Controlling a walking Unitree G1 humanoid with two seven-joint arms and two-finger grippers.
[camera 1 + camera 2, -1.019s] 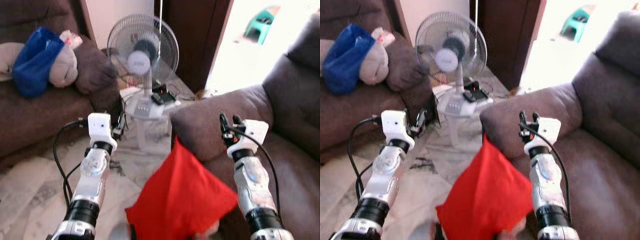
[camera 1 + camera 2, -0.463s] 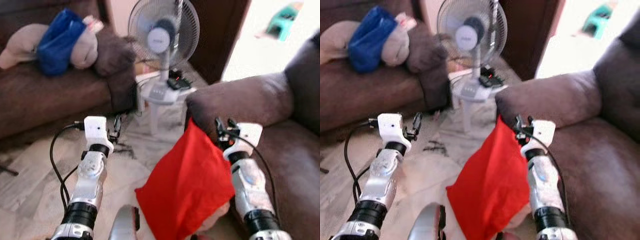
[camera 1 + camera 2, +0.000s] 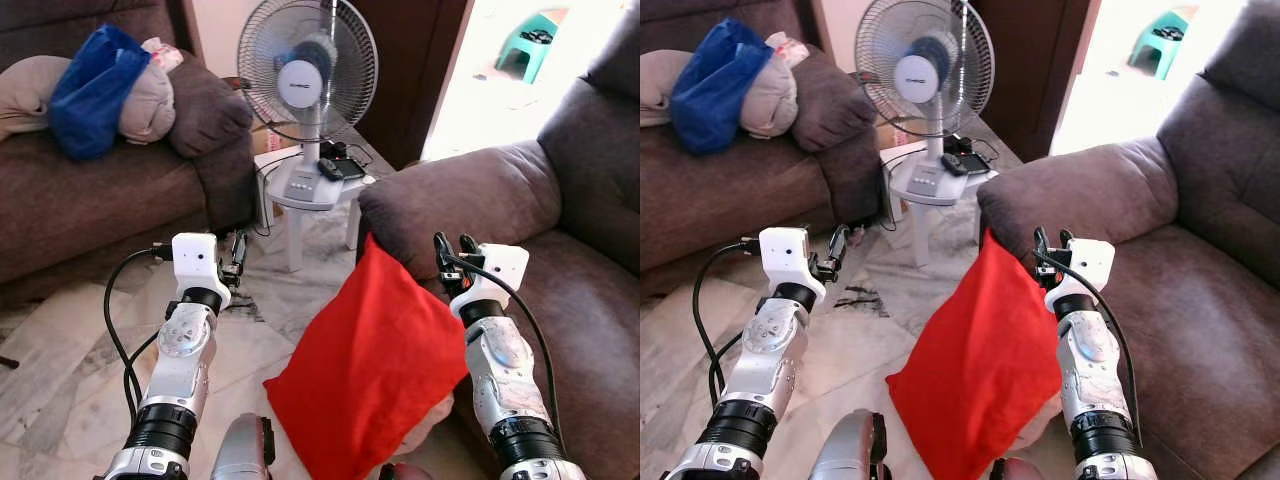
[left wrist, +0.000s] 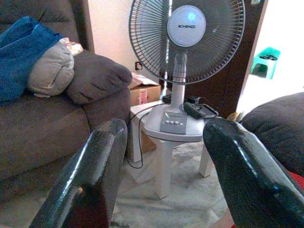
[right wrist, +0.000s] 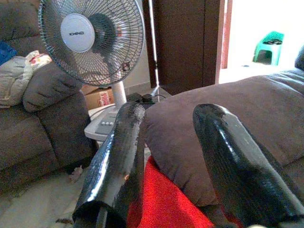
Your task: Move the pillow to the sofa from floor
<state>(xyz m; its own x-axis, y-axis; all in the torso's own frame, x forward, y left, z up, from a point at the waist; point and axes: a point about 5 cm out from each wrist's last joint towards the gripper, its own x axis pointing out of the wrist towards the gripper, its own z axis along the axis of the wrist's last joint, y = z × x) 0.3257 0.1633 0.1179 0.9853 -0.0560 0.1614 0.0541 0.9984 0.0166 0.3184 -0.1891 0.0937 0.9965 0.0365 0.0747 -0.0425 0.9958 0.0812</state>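
The red pillow (image 3: 375,370) sits low in the middle of the head view, between the robot's two raised arms, standing on edge with one pointed corner up. That corner reaches to the armrest of the brown sofa (image 3: 560,290), which takes up the right side of the frame. The pillow's long axis runs diagonally, from the raised corner at centre down toward the lower left, where its broad end hangs over the marble floor (image 3: 60,370). Its right edge lies against the right arm and the front of the sofa seat. What carries it from below cannot be made out.

The right gripper (image 3: 452,258) is held up just right of the pillow's top corner, its fingers (image 5: 118,156) spread apart with nothing between them; in the wrist view the red cloth shows below them and the sofa armrest beyond. The left gripper (image 3: 235,262) is up at centre left, over the floor and apart from the pillow, fingers (image 4: 97,166) likewise spread and empty.

Straight ahead, in the upper middle, a grey fan (image 3: 305,70) stands on a small white stool (image 3: 300,200). A second brown sofa (image 3: 110,200) fills the upper left, carrying a blue cloth (image 3: 90,85) draped over a beige cushion (image 3: 150,100). A green plastic stool (image 3: 530,40) stands in the bright doorway at upper right.
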